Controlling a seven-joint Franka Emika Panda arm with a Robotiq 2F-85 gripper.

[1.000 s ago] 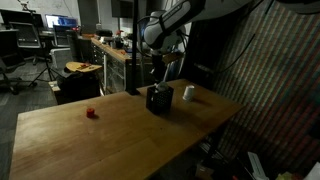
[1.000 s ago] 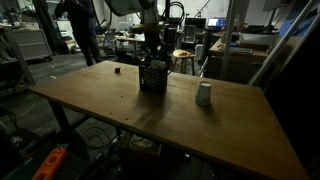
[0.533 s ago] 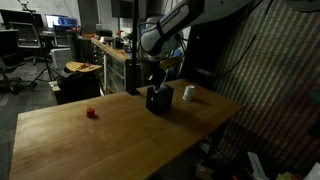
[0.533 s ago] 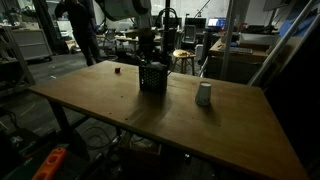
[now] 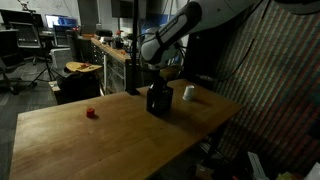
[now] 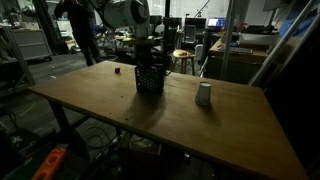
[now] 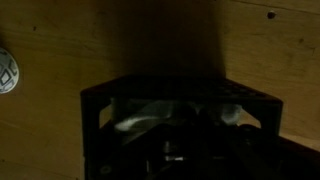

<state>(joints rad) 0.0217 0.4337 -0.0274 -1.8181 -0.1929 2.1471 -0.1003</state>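
Note:
A black mesh container stands on the wooden table, and shows in both exterior views. My gripper hangs straight over it, with its fingertips at or just inside the top opening. In the wrist view the container's dark rim fills the lower half, with something pale inside. My gripper is shut but lost in shadow there, so I cannot tell whether it holds anything.
A small white cup stands on the table beside the container and shows at the wrist view's edge. A small red object lies farther off. Benches, chairs and a person are behind the table.
The arm has come down lower over the black container and its wrist has shifted slightly. The container has shifted slightly; the cup and red object have not moved.

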